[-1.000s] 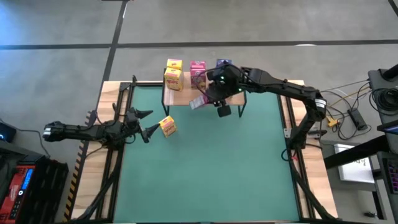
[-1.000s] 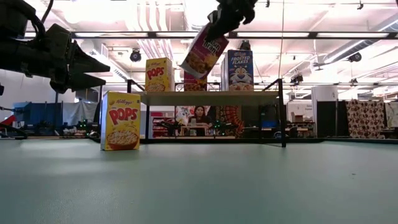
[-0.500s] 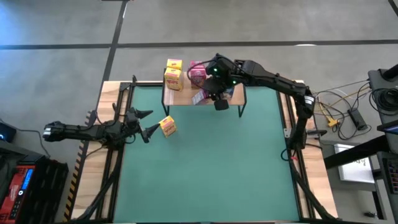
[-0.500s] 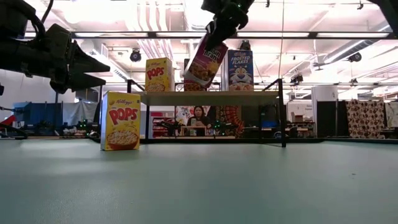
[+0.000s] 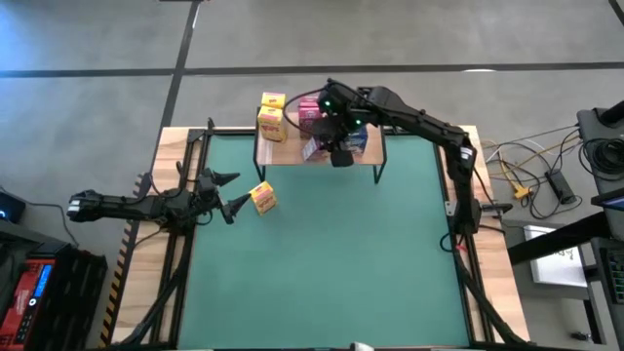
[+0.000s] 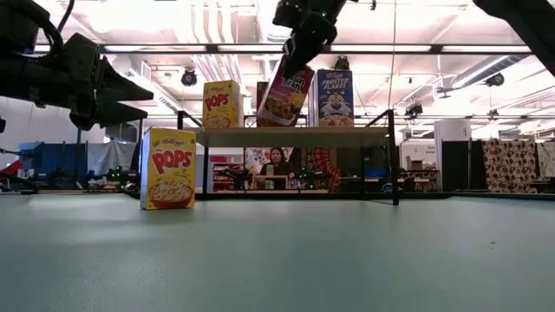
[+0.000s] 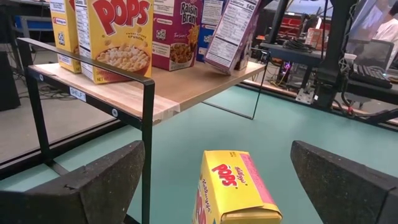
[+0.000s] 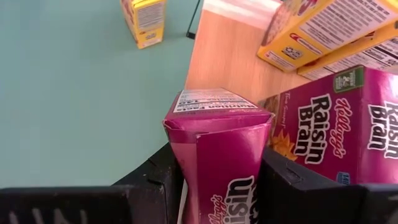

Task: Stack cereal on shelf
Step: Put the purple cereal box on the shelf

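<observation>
The left pincer [image 5: 230, 193] waits with its fingers spread wide, low over the left part of the green-matted desk [image 5: 331, 263], and holds nothing. Just beyond its fingertips a small yellow rectangular cardboard Pops cereal box [image 5: 262, 198] stands upright on the mat, apart from the pincer and short of the shelf. Farther back stands the light natural-wood shelf board on thin black metal legs [image 6: 295, 136]. On it, toward the left end, are two yellow Pops boxes [image 5: 271, 117], with a standing magenta Raisin Bran box [image 8: 336, 134] beside them and a blue Frosted Flakes box [image 6: 335, 98] toward the right end. The right pincer [image 5: 331, 146] reaches over the shelf, clamped on the top end of a second magenta Raisin Bran cereal box [image 6: 286, 91], which hangs tilted; whether its lower edge touches the board cannot be told. These boxes are judged light, thin-walled cardboard: stiff along the edges, easily dented on the broad printed faces, and fairly slick. Hold is best taken across the narrow sides near the top flap, with moderate pressure, so the box hangs plumb and sets down flat.
</observation>
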`<action>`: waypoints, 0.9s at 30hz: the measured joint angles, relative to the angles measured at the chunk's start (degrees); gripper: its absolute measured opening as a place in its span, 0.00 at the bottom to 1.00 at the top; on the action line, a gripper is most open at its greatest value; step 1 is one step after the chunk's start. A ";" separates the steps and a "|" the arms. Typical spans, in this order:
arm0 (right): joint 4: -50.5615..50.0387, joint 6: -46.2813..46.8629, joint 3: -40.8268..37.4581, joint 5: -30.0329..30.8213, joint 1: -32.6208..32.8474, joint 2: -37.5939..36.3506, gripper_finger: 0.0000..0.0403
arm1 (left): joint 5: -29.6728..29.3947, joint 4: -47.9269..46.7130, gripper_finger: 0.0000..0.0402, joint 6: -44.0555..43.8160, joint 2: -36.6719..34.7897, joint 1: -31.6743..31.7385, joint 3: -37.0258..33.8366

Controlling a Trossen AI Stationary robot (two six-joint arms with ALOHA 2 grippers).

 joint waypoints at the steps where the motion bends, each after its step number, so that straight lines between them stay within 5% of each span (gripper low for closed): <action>1: -0.16 0.04 0.37 -0.03 -0.13 0.22 0.33 | 0.01 0.00 0.96 0.00 0.00 0.00 0.01; 19: 0.52 0.33 2.77 0.01 -0.35 2.44 0.33 | 0.02 -0.01 0.96 0.00 0.00 0.00 0.01; 27: 1.50 0.17 2.67 0.11 -0.44 2.52 0.43 | 0.01 -0.01 0.96 0.01 0.00 0.00 0.00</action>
